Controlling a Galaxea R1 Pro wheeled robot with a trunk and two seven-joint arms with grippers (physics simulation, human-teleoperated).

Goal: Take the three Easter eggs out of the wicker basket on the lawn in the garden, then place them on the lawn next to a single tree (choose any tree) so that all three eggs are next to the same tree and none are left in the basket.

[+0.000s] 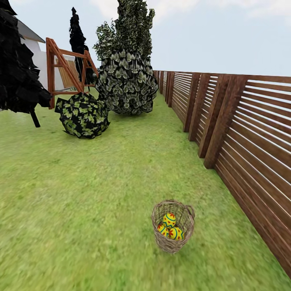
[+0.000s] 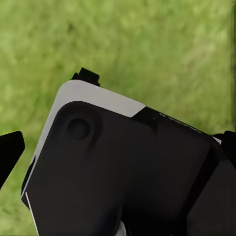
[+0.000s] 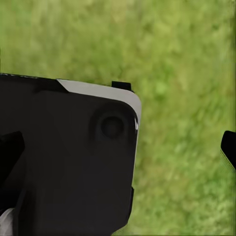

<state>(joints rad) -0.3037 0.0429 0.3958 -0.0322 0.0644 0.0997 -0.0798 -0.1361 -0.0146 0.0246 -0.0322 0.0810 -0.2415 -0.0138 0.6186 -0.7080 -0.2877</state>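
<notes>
On the lawn (image 1: 81, 194), wicker basket (image 1: 173, 226) holds three Easter eggs (image 1: 169, 228).

Three yellow painted Easter eggs (image 1: 170, 227) lie together inside the upright wicker basket (image 1: 173, 241) on the lawn (image 1: 81, 202).

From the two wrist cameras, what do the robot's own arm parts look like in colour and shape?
In the left wrist view, a large matte black housing with rounded corners, a pale grey-white edge band and a round recess. In the right wrist view, a similar black housing with the same pale band and recess. Black tips sit at the picture edges, possibly fingers.
</notes>
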